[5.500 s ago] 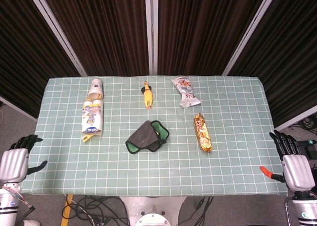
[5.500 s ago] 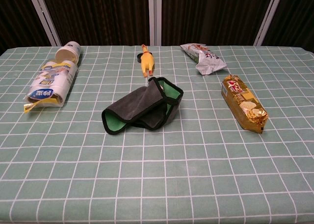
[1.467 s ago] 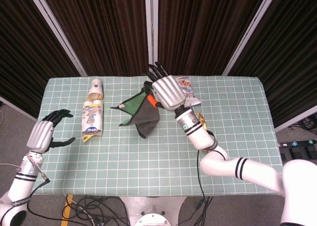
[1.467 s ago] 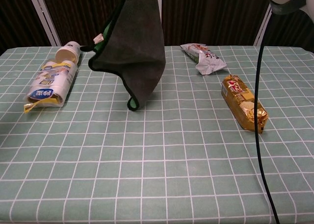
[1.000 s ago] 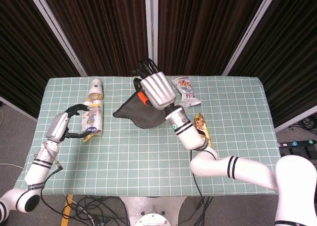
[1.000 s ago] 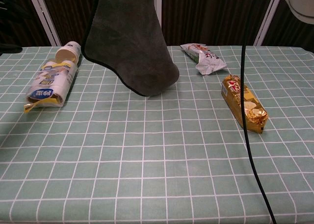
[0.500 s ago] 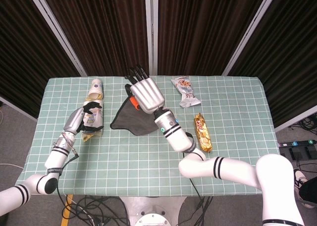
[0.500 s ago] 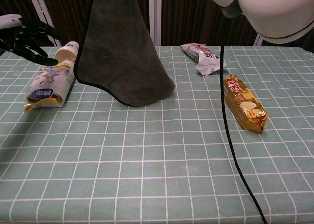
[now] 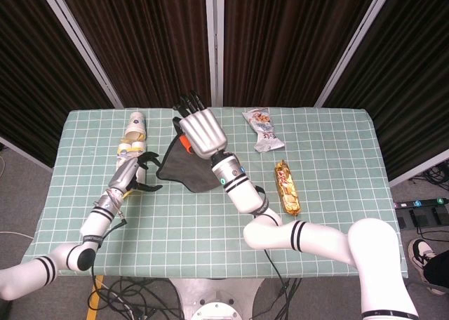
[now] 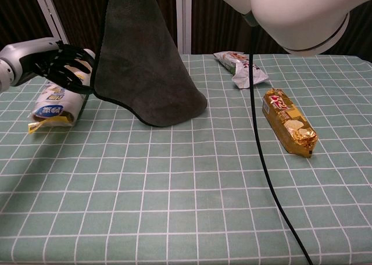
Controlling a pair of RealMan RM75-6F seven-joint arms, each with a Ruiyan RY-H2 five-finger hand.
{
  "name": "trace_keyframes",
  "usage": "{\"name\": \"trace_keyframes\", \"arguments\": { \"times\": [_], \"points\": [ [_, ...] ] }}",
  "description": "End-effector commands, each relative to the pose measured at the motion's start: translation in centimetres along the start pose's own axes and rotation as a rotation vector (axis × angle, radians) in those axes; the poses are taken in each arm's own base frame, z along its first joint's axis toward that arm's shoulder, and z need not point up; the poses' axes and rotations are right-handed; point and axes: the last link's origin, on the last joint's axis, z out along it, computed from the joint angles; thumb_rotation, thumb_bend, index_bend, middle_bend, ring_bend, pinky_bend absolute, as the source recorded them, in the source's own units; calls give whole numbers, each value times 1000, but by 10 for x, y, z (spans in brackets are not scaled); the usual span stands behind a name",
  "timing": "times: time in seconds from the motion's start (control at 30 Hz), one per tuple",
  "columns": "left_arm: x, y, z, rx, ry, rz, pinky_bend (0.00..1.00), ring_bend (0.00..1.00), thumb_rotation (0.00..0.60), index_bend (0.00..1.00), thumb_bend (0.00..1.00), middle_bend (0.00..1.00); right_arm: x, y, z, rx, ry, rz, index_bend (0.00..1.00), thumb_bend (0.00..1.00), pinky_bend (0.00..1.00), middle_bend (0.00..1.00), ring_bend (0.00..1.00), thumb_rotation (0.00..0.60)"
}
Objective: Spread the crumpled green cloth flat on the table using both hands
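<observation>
The cloth (image 9: 186,170) hangs from my right hand (image 9: 202,134), which grips its top edge above the table's back middle. Only its dark grey face shows, and the green side is hidden. In the chest view the cloth (image 10: 142,61) drapes down from the top of the frame, and its lower end rests on the table. The right hand itself is out of the chest view. My left hand (image 9: 134,172) is open with its fingers spread, right beside the cloth's left edge. The left hand (image 10: 63,64) shows its fingertips very near that edge; I cannot tell if they touch it.
A paper cup (image 9: 135,125) and a sleeve of cups (image 10: 55,99) lie at the left, just behind the left hand. A silver snack bag (image 9: 261,129) and a gold bar (image 9: 287,188) lie at the right. A black cable (image 10: 259,131) hangs across the chest view.
The right hand has lifted the cloth off the table and carried it slightly left. The left arm has come up from the table's edge, and its hand has reached right to the cloth's left edge.
</observation>
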Motion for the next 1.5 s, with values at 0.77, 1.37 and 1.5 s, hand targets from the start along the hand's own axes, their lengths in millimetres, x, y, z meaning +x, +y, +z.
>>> {"name": "trace_keyframes", "arguments": {
  "times": [0.77,1.37,1.5],
  "points": [
    [-20,-7,15,91,92,-33,295,198,600,609,369,258,2,5,-8,4,2,20,701,395,0,226,76,600],
    [20,6,-11,-44,210,19,295,199,600,689,468,301,27,46,-57,-32,42,105,698,394,0,226,72,600],
    [34,11,-12,-72,245,47,295,199,600,690,468,301,29,62,-63,-67,33,107,699,394,0,225,72,600]
  ]
}}
